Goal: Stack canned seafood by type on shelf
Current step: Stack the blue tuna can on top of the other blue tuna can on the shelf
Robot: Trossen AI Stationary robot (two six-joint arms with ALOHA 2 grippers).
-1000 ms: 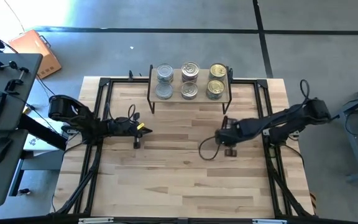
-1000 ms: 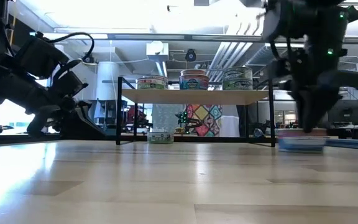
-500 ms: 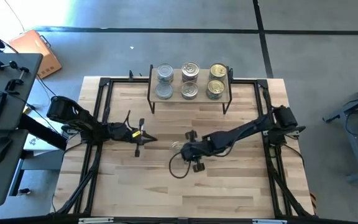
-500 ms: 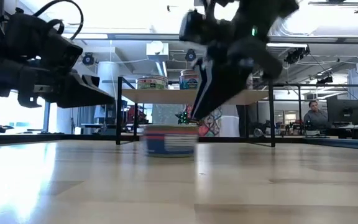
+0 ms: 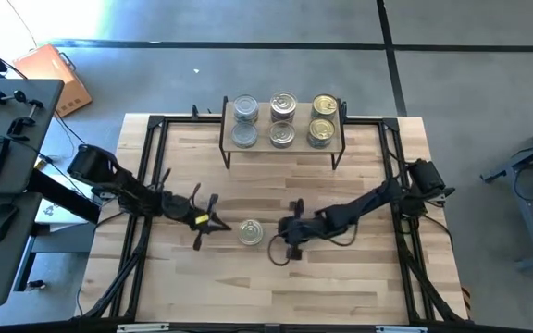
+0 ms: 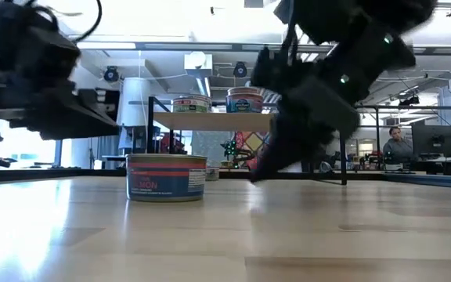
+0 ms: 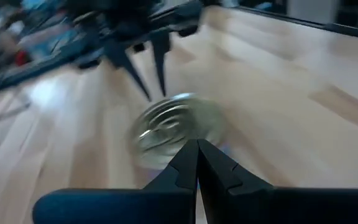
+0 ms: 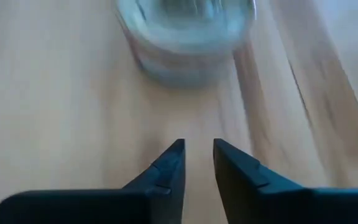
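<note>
Silver-topped tin (image 5: 252, 232) sits free between pinched-closed left tool (image 5: 213, 222) — narrowly parted right tool (image 5: 278, 242).

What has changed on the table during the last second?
The right gripper pushed a short round silver-topped tin from the table's right side to its middle and stayed close beside it. The left gripper, fingers shut, edged toward it. The six tins on the light-wood shelf stayed.

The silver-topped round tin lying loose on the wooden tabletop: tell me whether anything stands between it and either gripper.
Nothing visible does. The silver-topped round tin stands alone on bare wood, with the left gripper beside it on one side and the right gripper on the other. The right wrist view shows only clear tabletop between its fingers and the tin.
</note>
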